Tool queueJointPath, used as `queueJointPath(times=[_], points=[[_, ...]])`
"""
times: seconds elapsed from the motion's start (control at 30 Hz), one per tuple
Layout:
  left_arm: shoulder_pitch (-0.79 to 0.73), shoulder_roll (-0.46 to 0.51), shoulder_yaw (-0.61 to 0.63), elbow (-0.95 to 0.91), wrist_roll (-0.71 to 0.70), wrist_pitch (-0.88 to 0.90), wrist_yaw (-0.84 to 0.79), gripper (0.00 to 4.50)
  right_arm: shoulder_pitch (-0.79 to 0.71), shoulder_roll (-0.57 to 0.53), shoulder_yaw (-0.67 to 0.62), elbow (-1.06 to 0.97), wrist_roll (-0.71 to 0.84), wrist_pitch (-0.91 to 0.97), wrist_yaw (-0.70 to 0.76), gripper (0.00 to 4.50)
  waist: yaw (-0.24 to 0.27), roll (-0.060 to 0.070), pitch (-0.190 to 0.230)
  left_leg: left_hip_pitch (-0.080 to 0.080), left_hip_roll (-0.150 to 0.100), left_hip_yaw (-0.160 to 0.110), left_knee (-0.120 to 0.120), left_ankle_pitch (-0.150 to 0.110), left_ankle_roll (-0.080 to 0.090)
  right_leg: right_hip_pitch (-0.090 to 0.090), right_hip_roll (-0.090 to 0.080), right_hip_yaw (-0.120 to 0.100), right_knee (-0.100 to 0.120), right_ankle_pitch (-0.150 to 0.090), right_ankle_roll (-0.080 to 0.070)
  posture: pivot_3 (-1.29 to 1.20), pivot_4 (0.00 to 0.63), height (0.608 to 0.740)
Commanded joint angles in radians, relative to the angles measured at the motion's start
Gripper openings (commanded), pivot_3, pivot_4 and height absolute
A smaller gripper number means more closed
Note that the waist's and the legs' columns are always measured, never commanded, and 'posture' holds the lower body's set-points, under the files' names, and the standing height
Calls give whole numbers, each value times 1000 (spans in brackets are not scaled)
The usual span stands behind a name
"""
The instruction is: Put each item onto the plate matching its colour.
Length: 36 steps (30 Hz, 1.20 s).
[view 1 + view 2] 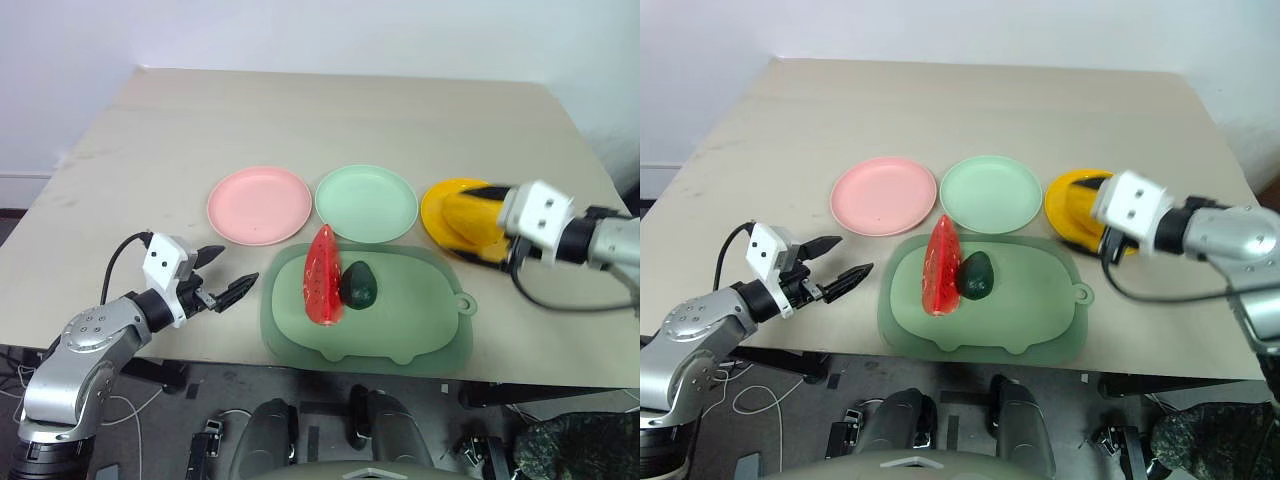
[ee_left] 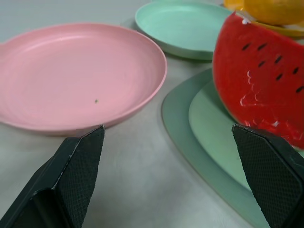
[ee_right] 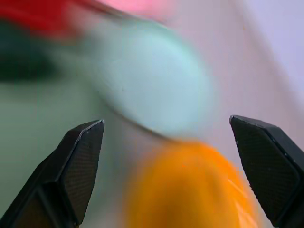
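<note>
The yellow mango (image 1: 468, 213) lies on the yellow plate (image 1: 437, 203) at the right. My right gripper (image 1: 484, 224) is open above the mango. The red watermelon wedge (image 1: 323, 275) and the dark green avocado (image 1: 358, 285) lie side by side on the large green mat (image 1: 400, 320). Behind the mat, the pink plate (image 1: 259, 205) and the mint green plate (image 1: 366, 203) hold nothing. My left gripper (image 1: 238, 268) hovers open left of the mat, pointing at the wedge (image 2: 261, 80), with nothing between its fingers.
The plates stand in a row across the middle of the pale wooden table (image 1: 330, 110). The mat reaches close to the table's front edge, and its small loop (image 1: 463, 302) sticks out on the right. A cable hangs from each wrist.
</note>
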Motion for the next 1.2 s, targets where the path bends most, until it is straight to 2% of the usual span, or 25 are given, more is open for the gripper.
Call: queueJointPath(times=[0.03, 0.17, 0.47, 0.8, 1.03, 1.17, 1.2], points=[[-13, 14, 9, -14, -5, -2, -9, 4500, -24, 36, 64, -3, -18, -99, 112, 4446, 0, 0, 0, 0, 0, 0, 1, 0, 0, 0, -1, 0, 0, 0, 0, 0, 150, 740], [-13, 13, 11, -22, -6, -2, -3, 4500, -122, 130, 192, 109, -114, -252, 203, 4446, -3, 0, 0, 1, -1, 0, 1, 0, 0, 1, -1, 0, 0, -2, -3, 0, 150, 740], [16, 8, 30, -52, -9, -4, 20, 4500, -318, 288, 338, 332, -248, -563, 332, 4446, -17, 0, 0, 1, -1, 0, 1, 0, -1, 1, -1, -1, 0, 0, -1, 0, 150, 740], [24, 3, 33, -62, -11, -10, 35, 4500, -437, 410, 420, 565, -429, -824, 272, 4446, -21, 0, 0, 2, -1, 0, 1, 3, -5, 2, -2, -1, 1, 0, -1, 0, 150, 740], [25, 0, 33, -65, -10, -10, 40, 4500, -470, 429, 436, 642, -467, -880, 234, 4446, -21, 0, 0, 2, -1, 0, 1, 3, -6, 2, -2, -1, 1, 0, -1, 0, 150, 740], [27, -3, 30, -67, -9, -9, 44, 4500, -467, 417, 418, 642, -455, -887, 218, 3204, -21, 0, 0, 2, -1, 0, 1, 4, -6, 2, -2, -1, 2, 0, -1, 0, 150, 740], [26, -4, 30, -67, -9, -8, 45, 4500, -467, 416, 414, 643, -453, -891, 212, 3092, -21, 0, 0, 2, -1, 0, 1, 4, -6, 2, -2, -1, 2, 0, -1, 0, 150, 740]])
